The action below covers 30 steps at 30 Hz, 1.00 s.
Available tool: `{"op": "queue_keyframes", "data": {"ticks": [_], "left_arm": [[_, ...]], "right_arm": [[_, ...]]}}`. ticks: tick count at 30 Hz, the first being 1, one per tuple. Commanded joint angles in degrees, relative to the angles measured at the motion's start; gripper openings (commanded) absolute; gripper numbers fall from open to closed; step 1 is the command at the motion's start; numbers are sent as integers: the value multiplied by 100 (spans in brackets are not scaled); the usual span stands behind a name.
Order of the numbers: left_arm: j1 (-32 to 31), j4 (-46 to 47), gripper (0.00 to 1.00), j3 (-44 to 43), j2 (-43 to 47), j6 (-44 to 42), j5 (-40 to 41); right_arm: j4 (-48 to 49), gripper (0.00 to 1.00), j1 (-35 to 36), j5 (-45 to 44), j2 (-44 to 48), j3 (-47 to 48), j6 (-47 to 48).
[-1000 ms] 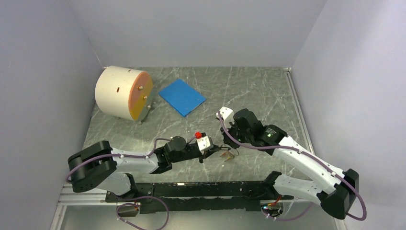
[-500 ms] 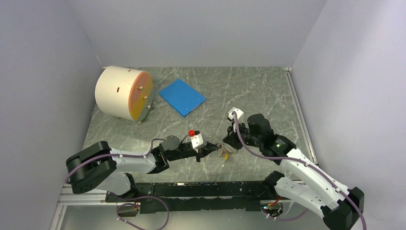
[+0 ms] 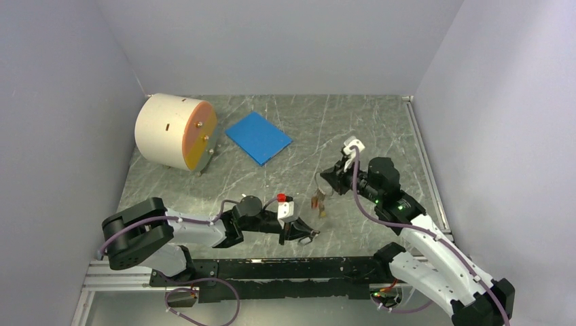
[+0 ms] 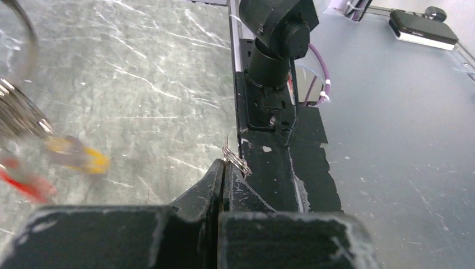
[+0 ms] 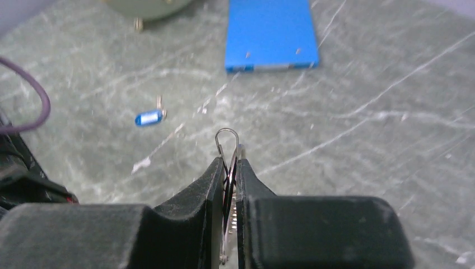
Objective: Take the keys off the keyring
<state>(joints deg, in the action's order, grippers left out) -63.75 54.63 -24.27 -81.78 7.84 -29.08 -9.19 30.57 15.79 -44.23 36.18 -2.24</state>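
1. The keyring (image 5: 227,147), a thin silver wire loop, stands edge-on between the fingers of the right hand (image 5: 229,163). Its rounded top pokes out just past the fingertips.
2. The right hand is clenched on the keyring, with the jaws pressed against the wire on both sides.
3. The keys (image 3: 317,202) hang in a small bunch below the right hand's tip, over the middle of the counter (image 3: 380,129). In the left wrist view they are a blur, one part red and another yellow-orange. Whether their tips touch the counter cannot be told.
4. The left hand (image 4: 223,168) is low, near the front edge of the counter, beside the keys and apart from them. Its jaws are clamped together on a small silver wire piece (image 4: 235,159) that juts from the fingertips.
5. A blue-and-white tag (image 5: 148,118) lies flat on the counter, well apart from both hands.
6. Farther back lies a blue pad (image 3: 258,137), and left of it a white drum (image 3: 175,131) on its side, its orange-and-tan face turned toward the pad.
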Motion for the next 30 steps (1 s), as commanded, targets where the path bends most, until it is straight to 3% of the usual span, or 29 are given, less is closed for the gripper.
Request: {"op": "queue_keyframes", "data": {"ticks": [1, 6, 14, 30], "left_arm": [[78, 188, 3, 88, 18, 336, -467], [161, 176, 3, 170, 176, 409, -149], [278, -781, 2, 243, 821, 383, 1099], [851, -3972, 3, -196, 1784, 1246, 3925]], "right_arm": [[1238, 0, -205, -125, 315, 12, -148], [1021, 0, -253, -31, 266, 100, -45], [593, 0, -262, -400, 241, 139, 17], [479, 0, -262, -619, 289, -3, -251]]}}
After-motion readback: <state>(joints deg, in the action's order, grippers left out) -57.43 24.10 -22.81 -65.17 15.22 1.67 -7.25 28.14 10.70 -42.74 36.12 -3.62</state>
